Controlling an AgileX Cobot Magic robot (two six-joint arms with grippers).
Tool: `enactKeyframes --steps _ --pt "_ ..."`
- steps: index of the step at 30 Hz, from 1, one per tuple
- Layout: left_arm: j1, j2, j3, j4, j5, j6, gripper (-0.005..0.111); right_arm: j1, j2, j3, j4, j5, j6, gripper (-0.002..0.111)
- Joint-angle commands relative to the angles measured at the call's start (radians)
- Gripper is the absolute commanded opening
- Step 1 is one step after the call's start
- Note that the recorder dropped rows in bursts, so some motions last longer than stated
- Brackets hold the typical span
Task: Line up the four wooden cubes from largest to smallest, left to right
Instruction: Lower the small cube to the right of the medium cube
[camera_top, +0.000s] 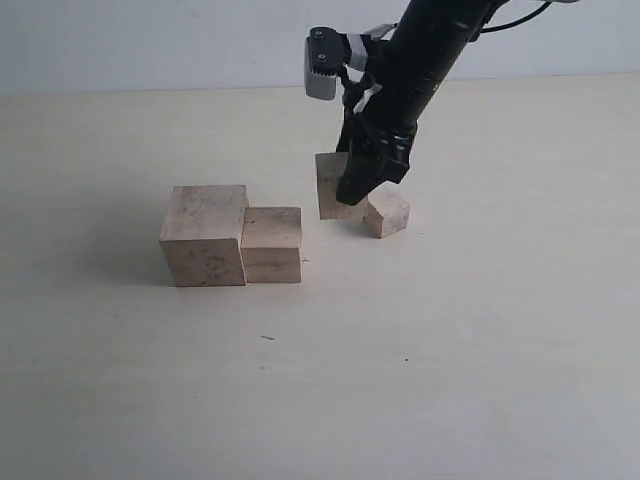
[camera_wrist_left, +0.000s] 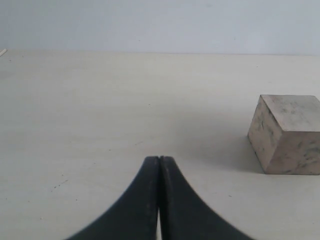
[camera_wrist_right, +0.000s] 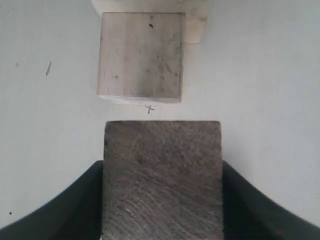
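Observation:
The largest wooden cube (camera_top: 204, 235) stands left of centre. The second cube (camera_top: 272, 245) touches its right side. Further right and back, my right gripper (camera_top: 352, 195) is shut on a third, smaller cube (camera_top: 331, 186), which hangs slightly tilted clear of the table. In the right wrist view this cube (camera_wrist_right: 162, 175) fills the gap between the black fingers (camera_wrist_right: 92, 200), with the second cube (camera_wrist_right: 140, 55) just beyond it. The smallest cube (camera_top: 387, 212) lies turned, right beside the gripper. My left gripper (camera_wrist_left: 159, 160) is shut and empty, well above the table, with one cube (camera_wrist_left: 286, 134) off to its side.
The pale tabletop (camera_top: 450, 360) spreads wide around the cubes. A light wall (camera_top: 150, 40) bounds it at the back. The right arm (camera_top: 420, 60) comes down from the upper right over the smaller cubes.

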Motion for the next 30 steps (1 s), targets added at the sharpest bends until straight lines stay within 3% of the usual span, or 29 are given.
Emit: enactKeyframes --steps 1,7,15,30 --pt "-0.004 -0.006 0.003 0.001 -0.011 0.001 0.000 -0.004 0.027 0.004 0.031 0.008 -0.015 0.000" --pt "-0.004 -0.006 0.003 0.001 -0.011 0.001 0.000 -0.004 0.039 0.092 0.059 -0.003 -0.098 0.000" --pt "-0.004 -0.006 0.003 0.001 -0.011 0.001 0.000 -0.002 0.039 0.192 0.149 -0.159 -0.175 0.000" --pt "-0.004 -0.006 0.003 0.001 -0.011 0.001 0.000 -0.002 0.079 0.195 0.162 -0.195 -0.218 0.000"
